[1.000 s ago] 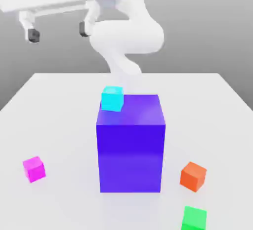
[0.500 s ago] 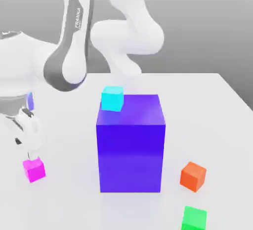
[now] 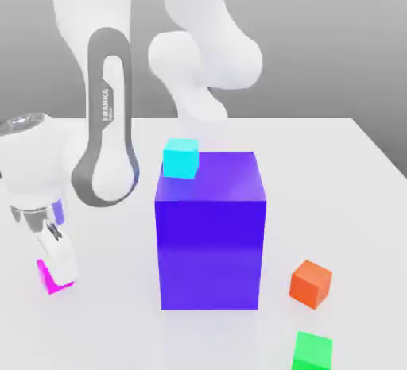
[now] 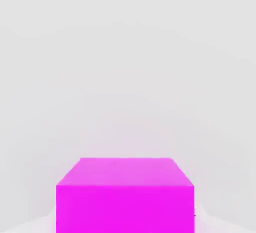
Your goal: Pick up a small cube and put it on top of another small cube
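hand view shows the pink cube [image 4: 125, 194] right up close. exterior view has the gripper [image 3: 54, 269] down at that cube, on the table [image 3: 350, 194] left of the big blue block [image 3: 210, 229]. i cannot tell how the gripper is set. next job, i think: squeeze, then lift. farther back sits a cyan cube [image 3: 180, 158].

My arm [image 3: 107, 114] is smooth glossy white in rounded, bulbous links, one link wrapped by a dark grey oval band with small white vertical lettering, a grey-capped wrist, a hint of blue beneath, and a pale claw [image 3: 56, 261].
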`<state>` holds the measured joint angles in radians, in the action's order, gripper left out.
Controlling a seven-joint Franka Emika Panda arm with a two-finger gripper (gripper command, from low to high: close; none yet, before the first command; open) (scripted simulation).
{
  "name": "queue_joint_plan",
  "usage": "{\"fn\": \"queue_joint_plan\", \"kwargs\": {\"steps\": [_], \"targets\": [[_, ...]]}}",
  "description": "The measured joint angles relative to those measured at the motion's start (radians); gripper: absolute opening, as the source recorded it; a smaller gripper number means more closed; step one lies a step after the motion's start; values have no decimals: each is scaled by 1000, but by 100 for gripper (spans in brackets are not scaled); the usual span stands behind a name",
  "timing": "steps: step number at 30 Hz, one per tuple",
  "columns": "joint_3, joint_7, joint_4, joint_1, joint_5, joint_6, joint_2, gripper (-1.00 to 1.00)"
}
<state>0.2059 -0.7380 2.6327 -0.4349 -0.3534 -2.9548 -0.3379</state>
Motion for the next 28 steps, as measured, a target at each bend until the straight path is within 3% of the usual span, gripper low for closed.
{"fn": "queue_joint_plan", "kwargs": {"steps": [7,20,24,25,28], "targets": [[117,-138,37,99,205,144,186,-100],[-248,172,-150,399,360,312,174,-100],[-339,255,-241,498,431,293,62,-100],[-351,269,-275,528,462,273,7,100],[-351,269,-275,528,462,273,7,100]]}}
